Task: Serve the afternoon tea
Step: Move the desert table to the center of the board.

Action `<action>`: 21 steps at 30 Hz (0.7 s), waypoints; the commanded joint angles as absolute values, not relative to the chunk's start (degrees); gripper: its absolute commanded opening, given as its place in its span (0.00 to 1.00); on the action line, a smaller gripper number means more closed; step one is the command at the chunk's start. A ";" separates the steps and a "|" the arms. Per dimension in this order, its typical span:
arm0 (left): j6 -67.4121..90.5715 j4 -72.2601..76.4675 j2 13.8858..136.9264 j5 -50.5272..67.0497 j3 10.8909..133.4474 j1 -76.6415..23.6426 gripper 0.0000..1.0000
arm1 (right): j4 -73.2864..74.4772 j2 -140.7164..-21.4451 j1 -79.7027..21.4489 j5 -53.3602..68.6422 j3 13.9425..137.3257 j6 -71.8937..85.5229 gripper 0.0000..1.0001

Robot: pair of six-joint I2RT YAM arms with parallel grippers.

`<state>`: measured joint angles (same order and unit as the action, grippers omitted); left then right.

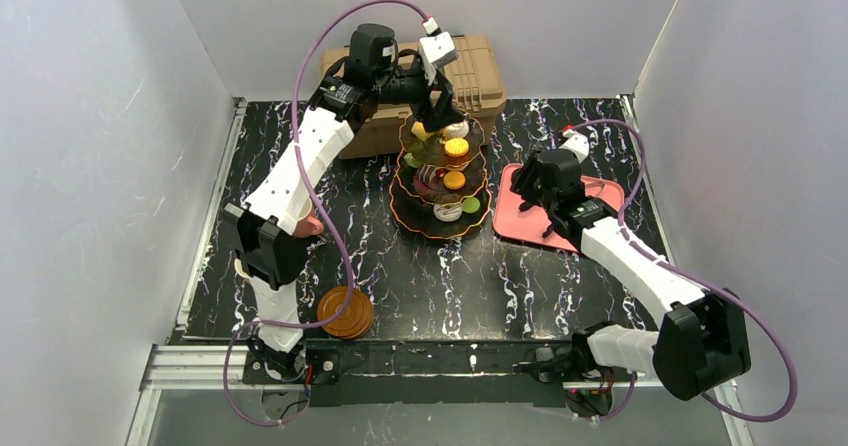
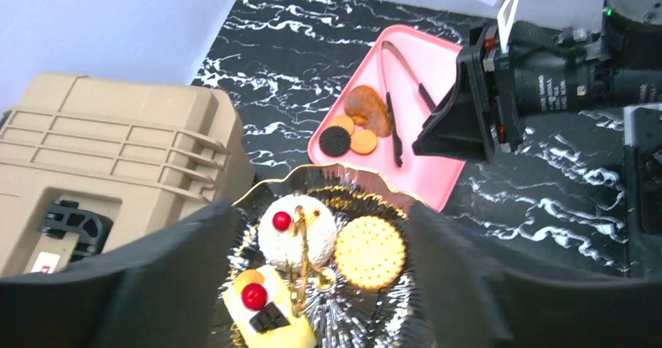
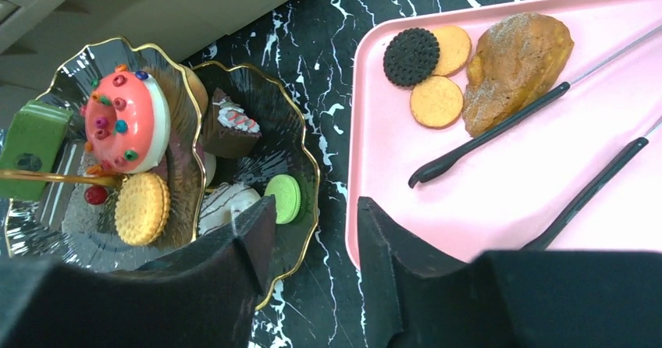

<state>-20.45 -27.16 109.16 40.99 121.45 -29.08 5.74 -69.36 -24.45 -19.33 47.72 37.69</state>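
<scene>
The three-tier black stand (image 1: 440, 181) with gold rims stands mid-table with pastries on every tier. My left gripper (image 1: 437, 106) hangs over its top tier, open. In the left wrist view (image 2: 320, 258) its fingers straddle the gold handle (image 2: 300, 246), a white cherry cake (image 2: 300, 231), a yellow cake (image 2: 265, 309) and a round biscuit (image 2: 370, 252). My right gripper (image 1: 532, 181) is open and empty, well above the table between the stand's rim (image 3: 308, 153) and the pink tray (image 3: 500, 200). A green macaron (image 3: 283, 198) lies by its left finger. Brown saucers (image 1: 346, 312) are stacked front left. A pink cup (image 1: 312, 227) peeks from behind the left arm.
The tan toolbox (image 1: 480, 76) stands right behind the stand, also in the left wrist view (image 2: 117, 153). The pink tray (image 1: 575, 221) holds a black cookie (image 3: 411, 55), two orange cookies, a brown pastry (image 3: 515, 63) and black tongs (image 3: 500, 126). White walls close in on three sides.
</scene>
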 commanded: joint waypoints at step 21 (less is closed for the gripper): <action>-5.98 -47.32 76.01 34.72 103.17 -0.87 0.98 | 6.18 -82.66 -79.49 -27.16 65.06 14.59 0.98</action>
<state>-9.91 -40.47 80.53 35.73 109.32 -6.17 10.22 -75.44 -71.72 -27.00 59.99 22.85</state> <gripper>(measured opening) 0.981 0.975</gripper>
